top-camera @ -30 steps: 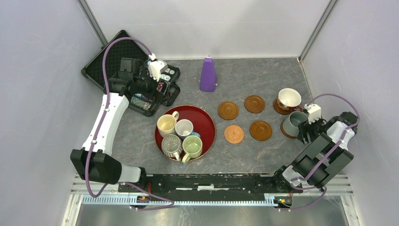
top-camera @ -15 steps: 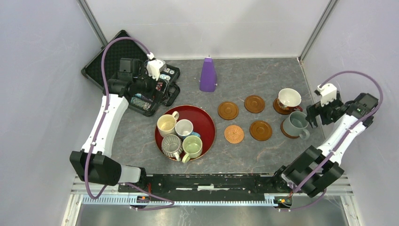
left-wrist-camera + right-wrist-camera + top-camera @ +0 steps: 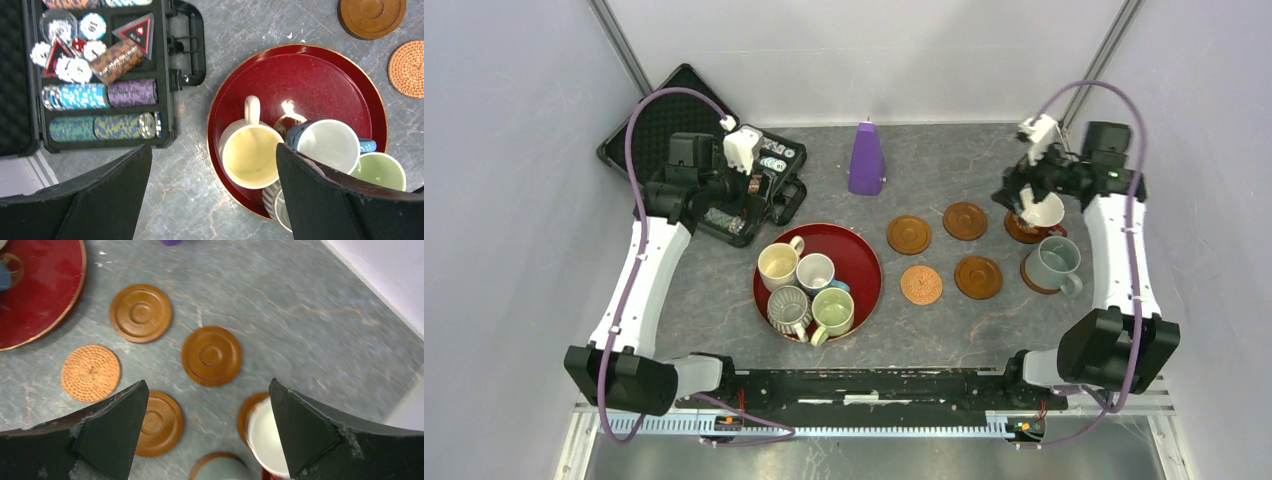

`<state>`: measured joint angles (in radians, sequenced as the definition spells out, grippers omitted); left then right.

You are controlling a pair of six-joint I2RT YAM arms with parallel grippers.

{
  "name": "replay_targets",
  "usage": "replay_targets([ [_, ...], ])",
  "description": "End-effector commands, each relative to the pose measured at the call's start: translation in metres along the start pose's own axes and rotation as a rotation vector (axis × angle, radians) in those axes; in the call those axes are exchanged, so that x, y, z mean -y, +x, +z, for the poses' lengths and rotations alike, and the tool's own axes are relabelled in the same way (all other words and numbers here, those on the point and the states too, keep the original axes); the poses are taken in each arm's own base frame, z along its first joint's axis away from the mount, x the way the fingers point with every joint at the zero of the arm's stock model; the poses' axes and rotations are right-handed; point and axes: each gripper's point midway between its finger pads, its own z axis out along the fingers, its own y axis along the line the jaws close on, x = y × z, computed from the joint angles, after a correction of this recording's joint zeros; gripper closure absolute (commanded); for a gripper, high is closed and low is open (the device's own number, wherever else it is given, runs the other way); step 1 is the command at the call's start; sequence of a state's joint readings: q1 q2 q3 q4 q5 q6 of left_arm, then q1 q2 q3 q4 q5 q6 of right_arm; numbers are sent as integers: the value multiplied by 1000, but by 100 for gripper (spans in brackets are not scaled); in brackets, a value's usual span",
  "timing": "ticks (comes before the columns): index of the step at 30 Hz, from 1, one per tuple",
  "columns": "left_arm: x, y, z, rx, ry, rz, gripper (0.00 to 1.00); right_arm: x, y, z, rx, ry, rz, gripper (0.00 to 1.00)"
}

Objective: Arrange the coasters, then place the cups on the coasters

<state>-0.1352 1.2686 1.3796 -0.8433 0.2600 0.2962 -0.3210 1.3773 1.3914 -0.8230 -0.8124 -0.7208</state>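
Note:
Four cups stand packed on the red tray point(image 3: 864, 262): cream-yellow point(image 3: 778, 263), white with a blue handle point(image 3: 815, 271), ribbed grey point(image 3: 789, 308) and pale green point(image 3: 833, 310). Three brown coasters point(image 3: 909, 234) point(image 3: 965, 220) point(image 3: 978, 277) and a woven coaster point(image 3: 921, 284) lie bare. The patterned white cup point(image 3: 1039, 210) and the grey-blue cup point(image 3: 1052, 262) each sit on a brown coaster. My right gripper point(image 3: 1021, 200) hangs open above the patterned cup point(image 3: 267, 437), holding nothing. My left gripper point(image 3: 749, 205) is open over the case's edge, high above the cream-yellow cup point(image 3: 250, 155).
An open black case of poker chips point(image 3: 754, 190) lies at the back left. A purple cone point(image 3: 865, 160) stands at the back middle. Grey walls close in on three sides. The woven coaster point(image 3: 90, 373) lies closest to the tray point(image 3: 40, 290).
My right gripper opened off the grey-blue cup, left it on its coaster, and swung up and back to above the patterned cup. The left arm shifted only slightly.

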Motion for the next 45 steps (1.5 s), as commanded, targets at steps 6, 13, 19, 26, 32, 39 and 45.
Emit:
replay_targets([
  [6, -5, 33, -17, -16, -122, -138, 0, -134, -10, 105, -87, -212, -211, 2],
  [13, 5, 55, -29, -47, -91, -112, 0, -246, 8, 135, -70, -467, -340, 4],
  [19, 10, 67, -38, -60, -91, -105, 0, -319, 28, 121, -53, -663, -409, 18],
  [26, 25, 78, -38, -66, -25, -91, 0, -355, 59, 110, -31, -690, -379, 20],
  [32, 30, 78, -39, -56, 1, -96, 0, -340, 31, 137, 0, -563, -358, 35],
  [39, 29, 73, -40, -44, 0, -94, 0, -344, 18, 154, 36, -554, -336, 39],
  [45, 30, 74, -35, -48, 11, -99, 0, -348, 4, 162, 68, -564, -324, 40],
])
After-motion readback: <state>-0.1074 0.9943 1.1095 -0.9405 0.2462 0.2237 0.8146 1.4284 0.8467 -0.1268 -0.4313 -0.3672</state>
